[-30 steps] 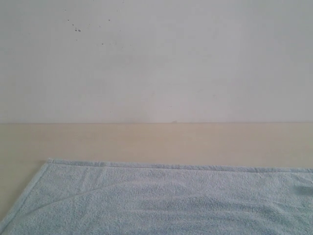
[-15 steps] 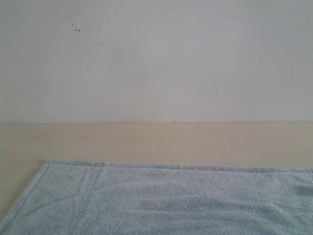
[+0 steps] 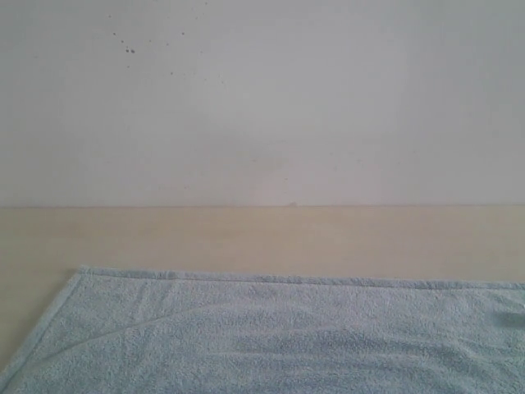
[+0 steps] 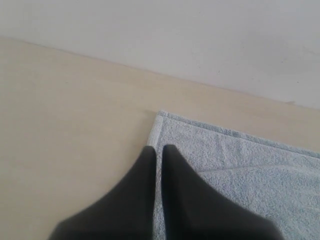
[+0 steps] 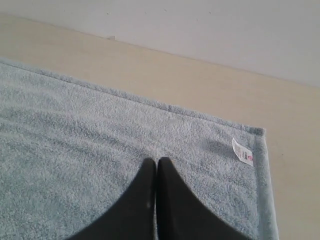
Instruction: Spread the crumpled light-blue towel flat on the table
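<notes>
The light-blue towel [image 3: 271,336] lies spread out on the beige table [image 3: 246,238], its hemmed far edge straight, with a few low ripples. No arm shows in the exterior view. In the left wrist view my left gripper [image 4: 158,148] hovers over the towel's [image 4: 240,170] side hem near a corner, jaws nearly together with nothing visibly held. In the right wrist view my right gripper [image 5: 156,161] is shut above the towel [image 5: 75,135], not far from the corner bearing the white tag [image 5: 242,151].
A grey-white wall [image 3: 262,98] rises behind the table's far edge. Bare tabletop runs along the towel's far side and to its left [image 4: 65,140] and right [image 5: 295,190].
</notes>
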{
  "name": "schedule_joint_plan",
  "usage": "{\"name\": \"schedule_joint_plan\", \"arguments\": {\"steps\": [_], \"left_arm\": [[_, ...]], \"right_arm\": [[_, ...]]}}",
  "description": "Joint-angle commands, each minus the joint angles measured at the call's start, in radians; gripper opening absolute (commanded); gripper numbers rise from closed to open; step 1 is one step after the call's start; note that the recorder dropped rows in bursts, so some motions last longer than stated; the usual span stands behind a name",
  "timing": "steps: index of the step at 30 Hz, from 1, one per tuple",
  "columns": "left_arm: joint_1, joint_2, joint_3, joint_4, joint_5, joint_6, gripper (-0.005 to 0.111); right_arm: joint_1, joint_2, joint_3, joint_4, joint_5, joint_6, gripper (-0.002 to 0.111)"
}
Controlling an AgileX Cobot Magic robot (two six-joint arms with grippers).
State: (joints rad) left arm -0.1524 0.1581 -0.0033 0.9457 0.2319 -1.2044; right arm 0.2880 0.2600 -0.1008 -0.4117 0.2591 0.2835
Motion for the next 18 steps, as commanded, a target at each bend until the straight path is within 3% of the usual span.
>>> {"name": "schedule_joint_plan", "arguments": {"steps": [1, 18], "left_arm": [[0.002, 0.005, 0.003, 0.011, 0.0, -0.01, 0.004], [0.002, 0.005, 0.003, 0.024, 0.0, -0.005, 0.004]], "right_arm": [[0.0, 0.005, 0.01, -0.009, -0.046, 0.028, 0.0], [0.0, 0.005, 0.01, -0.005, -0.092, 0.046, 0.0]]}}
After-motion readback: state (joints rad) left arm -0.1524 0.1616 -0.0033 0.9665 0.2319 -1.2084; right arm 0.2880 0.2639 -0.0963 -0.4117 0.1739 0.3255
